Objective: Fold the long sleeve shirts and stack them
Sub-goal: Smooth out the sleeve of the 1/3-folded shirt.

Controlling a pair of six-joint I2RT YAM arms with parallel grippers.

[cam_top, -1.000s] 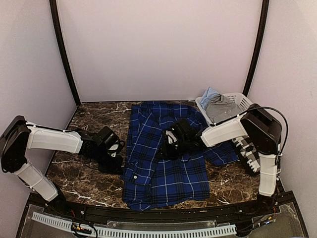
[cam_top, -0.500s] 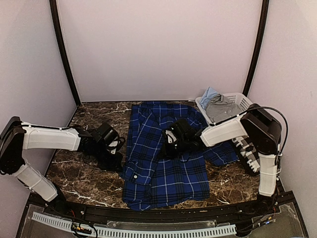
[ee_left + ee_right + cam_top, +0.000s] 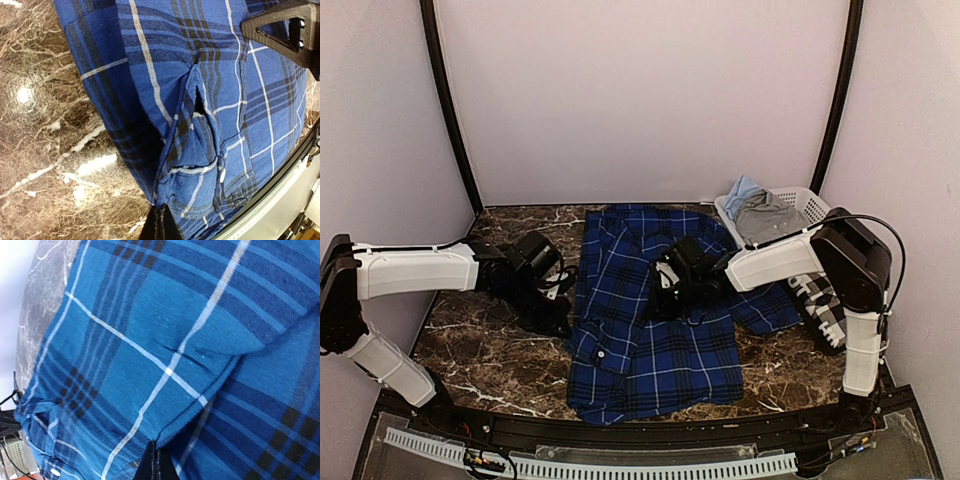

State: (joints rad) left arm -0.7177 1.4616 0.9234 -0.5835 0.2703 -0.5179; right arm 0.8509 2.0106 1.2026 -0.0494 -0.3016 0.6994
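The royal blue plaid shirt (image 3: 655, 325) lies spread in the middle of the marble table, collar to the back. My left gripper (image 3: 558, 318) is at the shirt's left edge. In the left wrist view its tips (image 3: 160, 226) are shut, pinching the edge next to a cuff (image 3: 200, 175). My right gripper (image 3: 662, 297) is low over the shirt's middle. In the right wrist view its tips (image 3: 156, 466) are shut on a folded edge of the blue cloth (image 3: 165, 365). The black-and-white check shirt (image 3: 823, 308) lies bunched at the right, partly hidden by the right arm.
A white basket (image 3: 810, 205) at the back right holds grey and light blue clothes. Bare marble table (image 3: 480, 360) lies left of the shirt. The table's front rail (image 3: 620, 432) runs just below the shirt's hem. Side walls stand close.
My left arm has risen a little and its gripper is still at the shirt's left edge. The right gripper has stayed on the shirt's middle.
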